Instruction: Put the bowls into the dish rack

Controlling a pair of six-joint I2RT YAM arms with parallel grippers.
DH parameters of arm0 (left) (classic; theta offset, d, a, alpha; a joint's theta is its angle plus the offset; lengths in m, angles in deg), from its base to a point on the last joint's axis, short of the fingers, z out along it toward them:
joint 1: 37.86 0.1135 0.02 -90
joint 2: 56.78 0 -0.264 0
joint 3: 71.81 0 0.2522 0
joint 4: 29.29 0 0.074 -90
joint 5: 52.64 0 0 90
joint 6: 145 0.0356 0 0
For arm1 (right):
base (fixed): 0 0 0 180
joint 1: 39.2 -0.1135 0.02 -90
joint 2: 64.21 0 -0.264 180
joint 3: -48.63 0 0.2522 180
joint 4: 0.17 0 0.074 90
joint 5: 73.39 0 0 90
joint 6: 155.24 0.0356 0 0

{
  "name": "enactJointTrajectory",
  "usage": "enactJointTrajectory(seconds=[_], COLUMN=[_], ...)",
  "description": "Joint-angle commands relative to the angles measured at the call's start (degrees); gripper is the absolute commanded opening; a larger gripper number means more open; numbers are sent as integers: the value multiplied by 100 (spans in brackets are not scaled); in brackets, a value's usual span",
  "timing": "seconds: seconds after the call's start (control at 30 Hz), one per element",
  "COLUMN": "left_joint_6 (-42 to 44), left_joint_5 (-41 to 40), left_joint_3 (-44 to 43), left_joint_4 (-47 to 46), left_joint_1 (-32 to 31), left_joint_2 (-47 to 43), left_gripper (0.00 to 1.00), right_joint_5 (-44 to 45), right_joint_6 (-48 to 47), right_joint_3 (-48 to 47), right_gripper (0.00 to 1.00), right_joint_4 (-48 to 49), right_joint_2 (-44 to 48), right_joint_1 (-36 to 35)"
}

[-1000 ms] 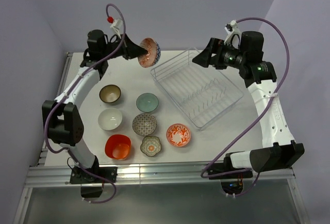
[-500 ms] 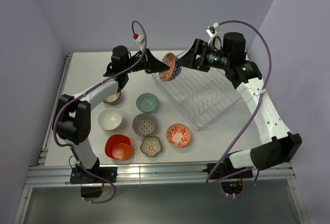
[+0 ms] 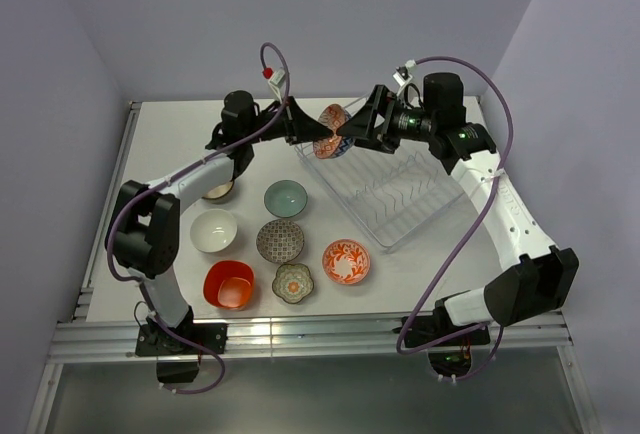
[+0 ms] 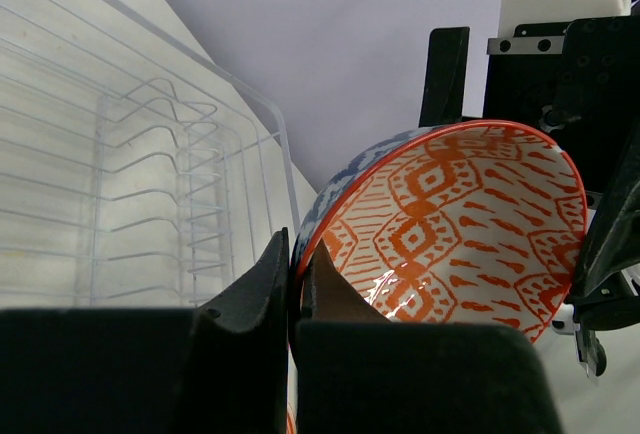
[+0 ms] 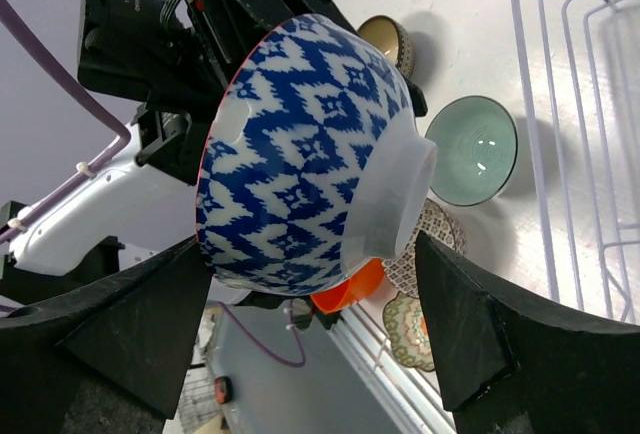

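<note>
By the dish rack [image 3: 385, 189], right end effector [image 3: 350, 130] has reached the zigzag bowl [image 3: 333, 117].

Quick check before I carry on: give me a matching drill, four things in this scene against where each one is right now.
Things:
1. blue zigzag bowl
2. pale teal bowl
3. plain orange-red bowl
4. dish rack

Places or states:
A. on the table, front left corner of the bowl group
B. holds no bowls
C. in the air, rim pinched by the left gripper
D. on the table, just left of the rack

Pairs: 1-C, 2-D, 3-A, 4-B
</note>
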Motion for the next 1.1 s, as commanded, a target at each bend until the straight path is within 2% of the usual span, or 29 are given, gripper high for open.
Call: enactJointTrajectory(seconds=[0.0,0.3,0.43,0.57,0.63,0.73,0.8,0.83,0.93,0.97,1.03,1.07], left_joint_6=[28,3,-77,-165,-183,-156,-139,-139,-174,-156,-139,-104], left_joint_5=[-127,-118,-83,-74,-83,-83,-83,-83,-65,-56,-47,-39], left_joint_3=[-225,-181,-137,-111,-111,-119,-93,-67,-40,-49,-93,-111], left_joint_4=[-334,-395,-475,-553,-571,-536,-519,-518,-527,-510,-475,-431], left_joint_1=[-36,-98,-115,-124,-124,-116,-124,-124,-124,-124,-124,-124], left_joint_2=[-72,-107,-107,-107,-98,-98,-125,-134,-134,-125,-116,-107], left_gripper=[0,0,0,0,0,0,0,0,0,0,4,10], right_joint_5=[-153,-303,-390,-513,-549,-558,-593,-593,-628,-628,-628,-619], right_joint_6=[138,261,261,331,357,349,349,349,340,340,322,296], right_joint_3=[7,-46,-99,-99,-73,-99,-108,-108,-82,-73,-82,-99], right_gripper=[86,73,75,85,86,86,82,80,63,47,30,15], right_joint_4=[140,316,369,430,457,457,492,509,580,641,676,668], right_joint_2=[71,-87,-122,-148,-157,-175,-175,-166,-148,-148,-140,-140], right_joint_1=[-15,-15,-7,-15,-15,-7,-7,11,20,20,29,37])
